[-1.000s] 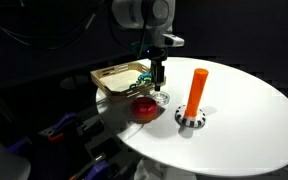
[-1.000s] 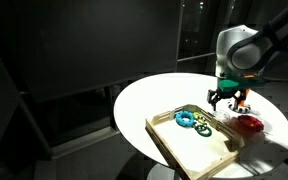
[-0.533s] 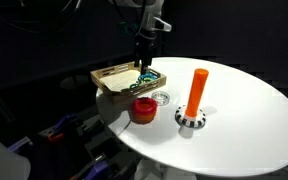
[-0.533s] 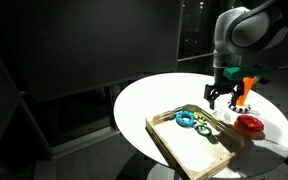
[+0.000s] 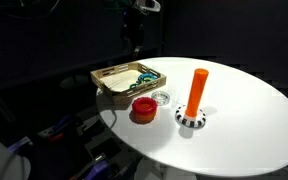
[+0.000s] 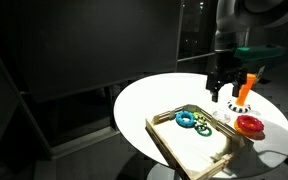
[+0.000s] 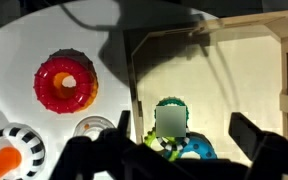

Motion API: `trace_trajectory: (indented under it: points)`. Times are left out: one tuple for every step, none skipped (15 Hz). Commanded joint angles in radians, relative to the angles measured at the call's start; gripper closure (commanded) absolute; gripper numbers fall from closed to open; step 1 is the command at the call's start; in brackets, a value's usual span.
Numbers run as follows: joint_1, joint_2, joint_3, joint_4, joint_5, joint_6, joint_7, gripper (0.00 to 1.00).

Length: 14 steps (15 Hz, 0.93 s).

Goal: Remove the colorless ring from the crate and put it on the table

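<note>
Fingers (image 7: 254, 141) apart, colorless ring (image 7: 94, 126) on table (image 7: 24, 40): wrist view plainest

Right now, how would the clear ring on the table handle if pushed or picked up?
The colorless ring lies flat on the table, so it would likely slide, not roll. Its glassy surface on the smooth top may skid easily. It looks small and thin, probably light; the red ring beside it could get bumped.
</note>
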Motion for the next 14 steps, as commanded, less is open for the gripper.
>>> trace_trajectory:
  points:
    - [0.011,-0.109,0.02,-0.047,-0.044,-0.003,0.02,0.0]
    - [0.014,-0.128,0.026,-0.051,-0.054,-0.003,0.028,0.0]
    - [0.015,-0.149,0.031,-0.057,-0.073,-0.005,0.049,0.0]
    - [0.015,-0.171,0.035,-0.065,-0.087,-0.005,0.069,0.0]
    - [0.013,-0.192,0.04,-0.074,-0.101,-0.004,0.092,0.0]
    - [0.011,-0.207,0.045,-0.079,-0.113,-0.007,0.109,0.0]
    - [0.008,-0.221,0.05,-0.084,-0.124,-0.009,0.124,0.0]
    - [0.006,-0.23,0.054,-0.087,-0.128,-0.012,0.133,0.0]
    - [0.003,-0.232,0.056,-0.088,-0.129,-0.016,0.138,0.0]
    - [0.004,-0.225,0.057,-0.086,-0.107,-0.018,0.115,0.0]
    - [0.002,-0.205,0.058,-0.07,-0.106,-0.003,0.105,0.0]
    - [0.002,-0.207,0.059,-0.074,-0.106,-0.003,0.105,0.0]
    - [0.003,-0.207,0.06,-0.076,-0.106,-0.003,0.105,0.0]
    - [0.003,-0.207,0.06,-0.077,-0.106,-0.003,0.105,0.0]
